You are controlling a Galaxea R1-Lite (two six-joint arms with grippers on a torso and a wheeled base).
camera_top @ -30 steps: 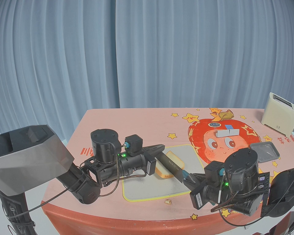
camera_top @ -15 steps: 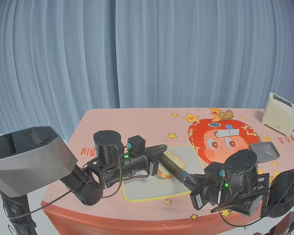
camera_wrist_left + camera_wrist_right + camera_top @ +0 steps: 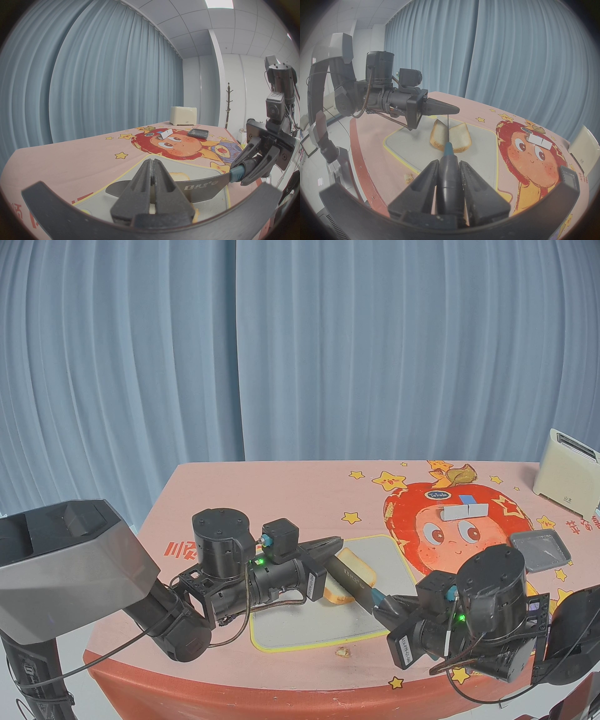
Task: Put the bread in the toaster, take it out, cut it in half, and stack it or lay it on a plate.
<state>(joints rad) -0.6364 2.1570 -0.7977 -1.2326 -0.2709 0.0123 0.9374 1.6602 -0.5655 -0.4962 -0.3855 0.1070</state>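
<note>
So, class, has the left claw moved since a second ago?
Yes: the left claw slid toward the robot's right, further over the cutting board, nearer the bread.

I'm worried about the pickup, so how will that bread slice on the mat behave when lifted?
The bread looks thin and soft, so it will probably sag or dent when gripped. Lying flat on the mat, it should not roll. With the knife across its middle, it may lift as two halves.

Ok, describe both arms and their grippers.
The left arm and right arm: black, cylindrical joint housings, looped dark cables, green lights; a grey angular shell on the left one. The left gripper and right gripper: black, wedge-tapered.
</note>
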